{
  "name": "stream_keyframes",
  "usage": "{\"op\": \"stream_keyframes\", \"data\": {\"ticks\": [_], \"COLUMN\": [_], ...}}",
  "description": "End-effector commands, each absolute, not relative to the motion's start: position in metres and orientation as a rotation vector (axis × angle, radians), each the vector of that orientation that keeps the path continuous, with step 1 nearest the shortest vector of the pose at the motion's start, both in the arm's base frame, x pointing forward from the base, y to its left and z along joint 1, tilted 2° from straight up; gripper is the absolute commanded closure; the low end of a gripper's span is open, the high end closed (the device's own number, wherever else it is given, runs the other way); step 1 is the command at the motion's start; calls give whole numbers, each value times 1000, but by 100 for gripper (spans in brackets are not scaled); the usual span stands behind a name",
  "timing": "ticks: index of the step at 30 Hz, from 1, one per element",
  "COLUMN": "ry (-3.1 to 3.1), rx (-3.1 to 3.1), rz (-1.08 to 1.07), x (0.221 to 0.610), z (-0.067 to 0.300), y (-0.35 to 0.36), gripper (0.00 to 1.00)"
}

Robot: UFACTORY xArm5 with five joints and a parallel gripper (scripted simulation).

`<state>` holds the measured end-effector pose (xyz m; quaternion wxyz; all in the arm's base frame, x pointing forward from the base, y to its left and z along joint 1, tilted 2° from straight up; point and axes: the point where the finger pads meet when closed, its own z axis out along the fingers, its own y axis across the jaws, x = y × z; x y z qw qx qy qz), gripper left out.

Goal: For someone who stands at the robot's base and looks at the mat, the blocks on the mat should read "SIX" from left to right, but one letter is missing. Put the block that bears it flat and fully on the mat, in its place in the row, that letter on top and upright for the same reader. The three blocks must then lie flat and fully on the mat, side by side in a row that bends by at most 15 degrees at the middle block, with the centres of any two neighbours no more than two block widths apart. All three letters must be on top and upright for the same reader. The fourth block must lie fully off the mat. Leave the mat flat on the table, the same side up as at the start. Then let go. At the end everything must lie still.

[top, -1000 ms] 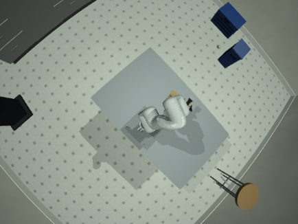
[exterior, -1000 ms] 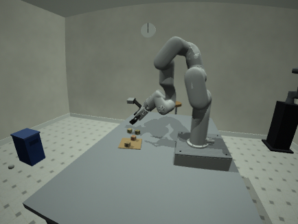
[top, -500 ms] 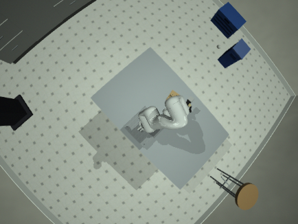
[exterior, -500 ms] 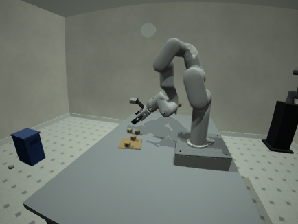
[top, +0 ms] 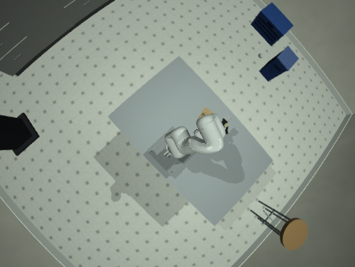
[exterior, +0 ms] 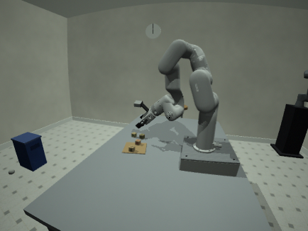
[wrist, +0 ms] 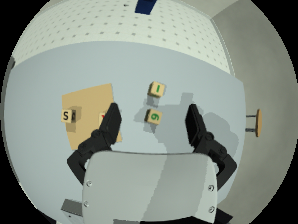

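Progress is nil: your black two-finger gripper (wrist: 152,124) hangs wide open and empty short of the small tan I-lettered block (wrist: 157,90), which lies off the flat tan mat (wrist: 85,106).

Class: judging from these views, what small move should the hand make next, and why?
Probably a small reach forward and down over the I block. The hand is open and empty, the mat shows S, and I lies off it, beyond another block.
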<state>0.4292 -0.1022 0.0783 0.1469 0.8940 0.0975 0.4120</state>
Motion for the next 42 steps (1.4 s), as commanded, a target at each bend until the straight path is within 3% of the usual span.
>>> {"op": "stream_keyframes", "data": {"ticks": [1,28,33,42], "ry": [280,280,281,281], "rx": [2571,2571,2571,2571], "rz": [1189,1189,1189,1189], "x": [430,431,483,497], "z": [79,79,52,44], "y": [-102,-103,-115,-118], "gripper": [0,0,0,0]}}
